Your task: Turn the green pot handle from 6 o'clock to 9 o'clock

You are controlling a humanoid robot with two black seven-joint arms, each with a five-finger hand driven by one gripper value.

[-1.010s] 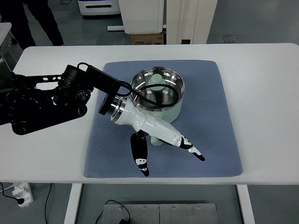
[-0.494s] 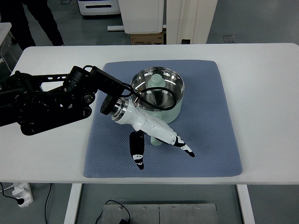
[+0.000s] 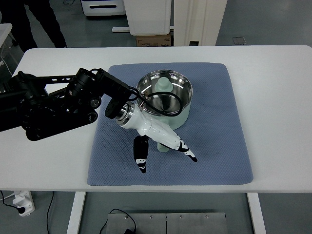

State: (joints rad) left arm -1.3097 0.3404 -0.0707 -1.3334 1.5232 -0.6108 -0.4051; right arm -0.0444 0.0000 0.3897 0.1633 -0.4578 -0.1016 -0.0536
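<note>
A pale green pot (image 3: pixel 181 116) with a shiny steel inside stands on the blue mat (image 3: pixel 214 141). Its green handle (image 3: pixel 163 147) points toward the near edge and is mostly hidden under my left hand (image 3: pixel 163 158). That hand, white with black fingertips, comes in from the left and lies over the handle. Its fingers (image 3: pixel 141 156) are spread to either side of the handle and hold nothing that I can see. My right arm does not show.
The mat lies on a white table (image 3: pixel 278 97). My black left arm (image 3: pixel 53 105) crosses the table's left part. A black cable (image 3: pixel 168 100) loops over the pot's rim. A person's legs (image 3: pixel 46 19) stand beyond the far left corner.
My left hand has moved down and to the left along the handle. Its fingertips now lie nearer the pot than a second ago.
</note>
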